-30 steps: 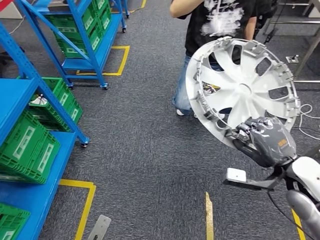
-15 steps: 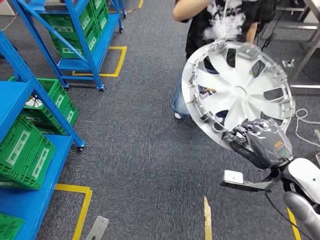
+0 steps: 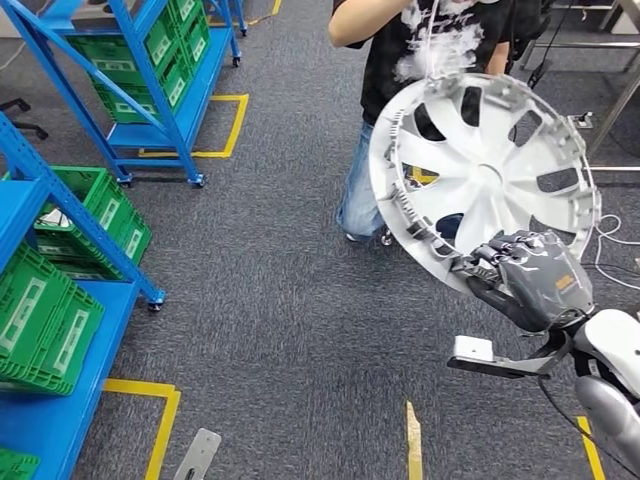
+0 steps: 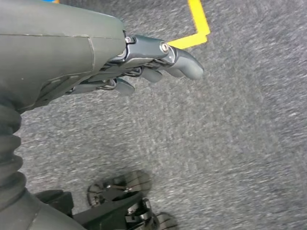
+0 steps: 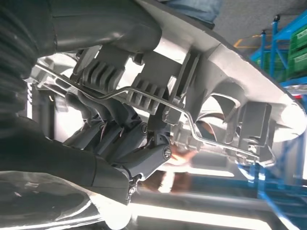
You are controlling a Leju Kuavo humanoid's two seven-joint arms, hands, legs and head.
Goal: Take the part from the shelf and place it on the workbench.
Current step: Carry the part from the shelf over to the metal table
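Right hand [image 3: 528,275] gripping the silver wheel cover [image 3: 483,175] at its lower rim, held up over the grey carpet [image 3: 287,300].

Fingers [image 5: 119,132] of that hand curl in behind the cover's rim beside its wire retaining ring [image 5: 155,98], while the thumb lies over the front face; an orange label on the back of the hand is too small to read. Left hand [image 4: 108,62] hangs over the carpet with fingers extended and nothing in them. Behind the cover a person [image 3: 423,50] in a black shirt with a white print and blue jeans kneels close. Blue shelves [image 3: 45,200] at the left carry green crates [image 3: 45,310] with white labels, illegible. Yellow tape lines [image 3: 162,420] mark the floor.
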